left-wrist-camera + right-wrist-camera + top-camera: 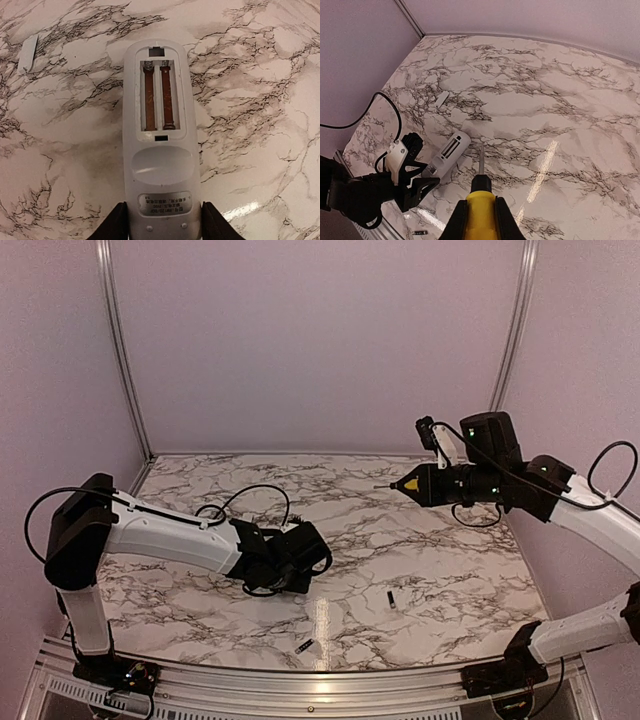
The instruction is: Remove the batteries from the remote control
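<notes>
Top view: 2 tiny dark cylindrical batteries (391,598) lie well apart on the marble-patterned table (430,560).

Left wrist view: the left gripper (162,223) clamps the slim white plastic remote control (160,125). Its compartment is empty.

Right wrist view: the right gripper (481,222), raised above the table, is closed on the yellow-handled screwdriver (481,202).

Unloading appears complete. The next move is to set the remote control down.

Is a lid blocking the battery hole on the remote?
No. The remote, held in the left gripper, has its compartment uncovered. The cover lies apart from it on the table. Both slots look empty.
</notes>
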Available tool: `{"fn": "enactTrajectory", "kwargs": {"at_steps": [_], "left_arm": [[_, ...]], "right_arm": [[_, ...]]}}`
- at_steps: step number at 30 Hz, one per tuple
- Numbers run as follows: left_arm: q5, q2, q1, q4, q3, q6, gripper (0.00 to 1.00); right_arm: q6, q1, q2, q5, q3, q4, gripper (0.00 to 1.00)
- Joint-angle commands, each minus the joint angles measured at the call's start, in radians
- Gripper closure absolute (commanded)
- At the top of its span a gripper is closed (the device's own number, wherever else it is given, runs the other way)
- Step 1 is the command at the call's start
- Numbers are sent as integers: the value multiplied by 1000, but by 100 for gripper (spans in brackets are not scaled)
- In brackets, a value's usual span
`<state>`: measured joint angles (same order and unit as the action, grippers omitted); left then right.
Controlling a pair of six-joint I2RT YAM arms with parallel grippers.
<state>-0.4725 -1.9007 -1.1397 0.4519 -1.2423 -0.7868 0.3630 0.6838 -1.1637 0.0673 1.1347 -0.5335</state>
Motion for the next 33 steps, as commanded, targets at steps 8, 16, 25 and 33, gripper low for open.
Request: {"fn": "enactTrajectory", "kwargs": {"at_steps": [8,16,25,33], "left_arm": [[144,-90,32,31,-7,-108,100],[178,-110,35,18,-13,-112,71],[173,-35,35,-28,41,-111,23],[138,71,35,-36,56,-80,1]], "right_arm": [[97,-8,64,-48,-32,-21,100],[102,-7,62,-46,-18,-22,100],[111,-8,71,-47,-27,-11,100],[118,-7,71,-51,-25,27,100]]}}
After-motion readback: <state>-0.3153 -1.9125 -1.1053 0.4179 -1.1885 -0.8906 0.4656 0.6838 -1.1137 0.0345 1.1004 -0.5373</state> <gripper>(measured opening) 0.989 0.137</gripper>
